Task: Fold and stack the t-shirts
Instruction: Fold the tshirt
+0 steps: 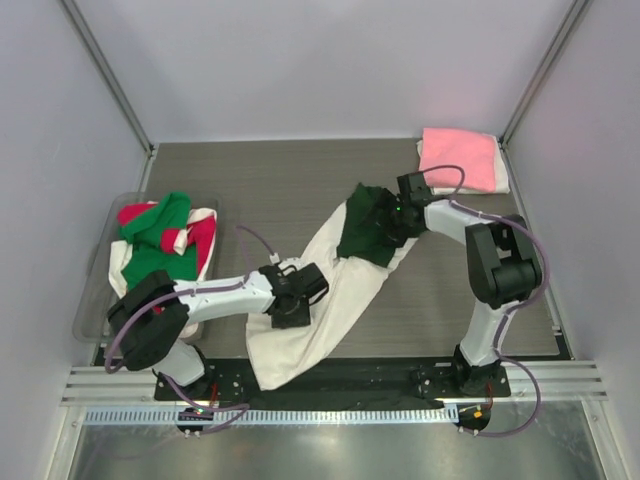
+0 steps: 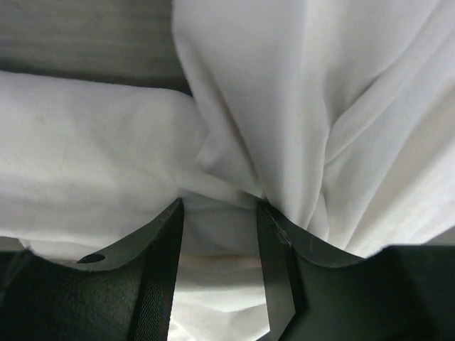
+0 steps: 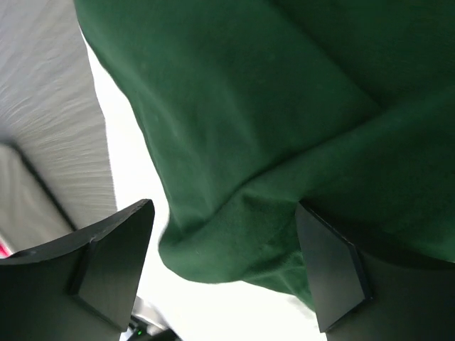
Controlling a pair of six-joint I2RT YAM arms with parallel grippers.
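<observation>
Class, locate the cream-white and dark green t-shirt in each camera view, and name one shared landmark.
Top external: the t-shirt lies diagonally across mid-table, green end upper right.
Left wrist: the t-shirt fills nearly the whole frame, white folds only.
Right wrist: the t-shirt fills top and right in green, white beside it.
Shared landmark: the grey table, at upper left in both wrist views.

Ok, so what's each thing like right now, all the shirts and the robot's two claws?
white-green shirt: unfolded, stretched out slantwise.
pink shirt: folded, lying in the far right corner.
tub shirts: crumpled in a heap, not folded.
tub: holding that heap.
left gripper: shut on the white-green shirt's white cloth.
right gripper: open, with a green fold between its fingers.
</observation>
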